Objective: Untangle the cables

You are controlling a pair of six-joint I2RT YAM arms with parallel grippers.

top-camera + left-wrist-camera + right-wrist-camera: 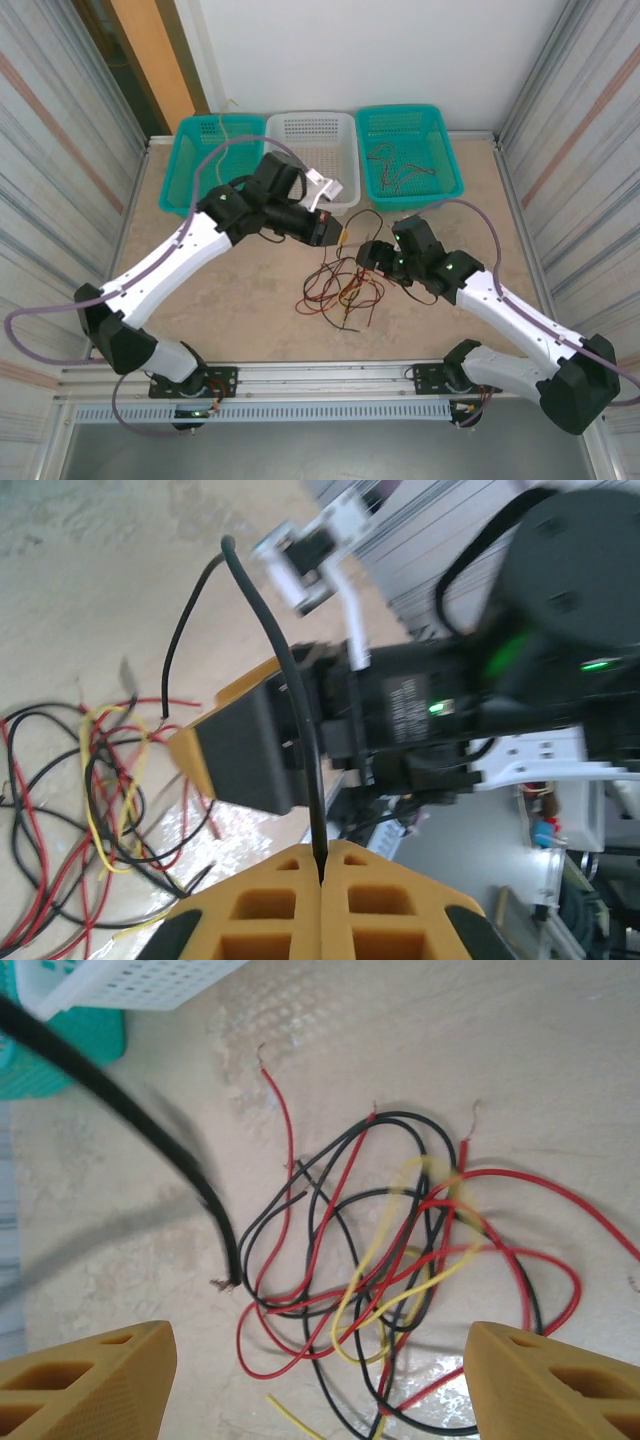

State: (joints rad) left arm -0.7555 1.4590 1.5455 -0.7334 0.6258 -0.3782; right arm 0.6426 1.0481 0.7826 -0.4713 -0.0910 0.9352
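- Top external view shows the beige stone-patterned table (pixel 250 330) carrying the whole job, with open surface around the centre where wires can be spread.
- Three plastic mesh baskets line the far edge: a left teal basket (pixel 175 170), a white basket (pixel 312 125) in the middle and a right teal basket (pixel 445 160). The right one has a few loose wires (pixel 400 165) lying in it, so the baskets are probably for separated pieces.
- Both arms reach to the table's middle, where the left gripper (pixel 338 236) sits just far of the pile and the right gripper (pixel 362 258) is close on its right.
- The tangle of thin red, black and yellow wires (pixel 340 290) lies on the table near centre, its loops crossing over one another.
- The right gripper (pixel 320 1340) stands wide with nothing between its orange fingers. It hovers over the tangle (pixel 400 1260), probably lining up on a strand.
- The left gripper (pixel 322 865) is pinched tight on a single black wire (pixel 290 680), which rises clear of the pile (pixel 80 790). This looks like lifting one strand out so its crossings show.
- That black wire's free end hangs above the table (pixel 225 1260), just beyond the far side of the tangle.
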